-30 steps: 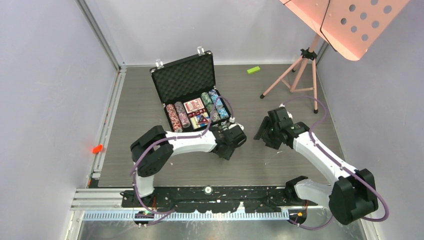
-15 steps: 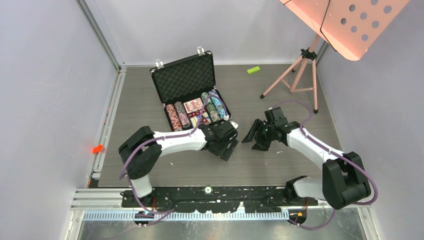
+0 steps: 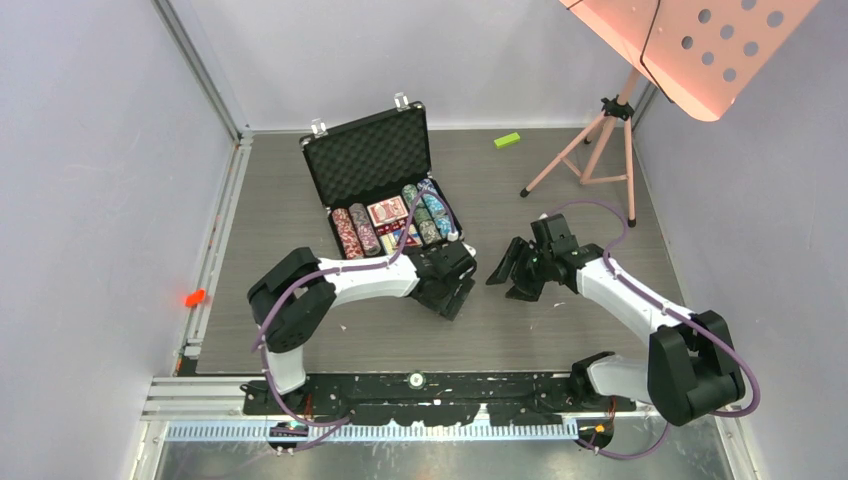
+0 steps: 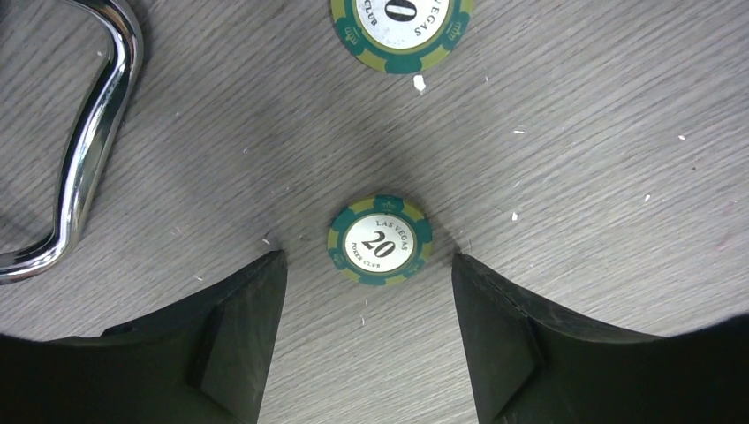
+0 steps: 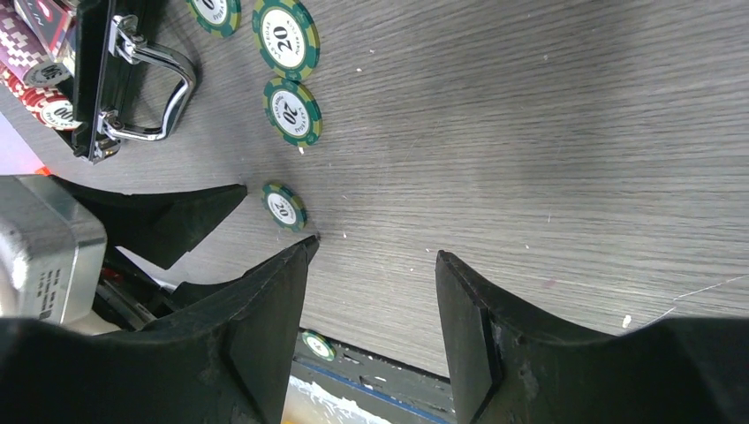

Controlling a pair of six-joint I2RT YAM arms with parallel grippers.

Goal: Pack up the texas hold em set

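Observation:
The black briefcase (image 3: 330,170) of the texas hold em set stands open at the back middle, foam lid up. Rows of striped chips (image 3: 355,232) and a red-backed card deck (image 3: 386,211) fill its base. Its silver handle (image 4: 84,150) faces the arms. Several green "20" chips lie loose on the table in front of it. One green chip (image 4: 381,240) lies flat between the tips of my left gripper (image 3: 455,287), which is open over it. My right gripper (image 5: 375,249) is open and empty just right of there (image 3: 503,280). Red dice show in the case.
Two more green chips (image 5: 284,35) (image 5: 293,110) lie between the handle and the left gripper. Another chip (image 5: 318,344) sits on the black base rail past the table's near edge. A green block (image 3: 507,140) and a pink tripod stand (image 3: 600,140) are at the back right.
The left gripper has opened and shifted slightly left. The right arm has swung left and down, bringing its gripper close beside the left one.

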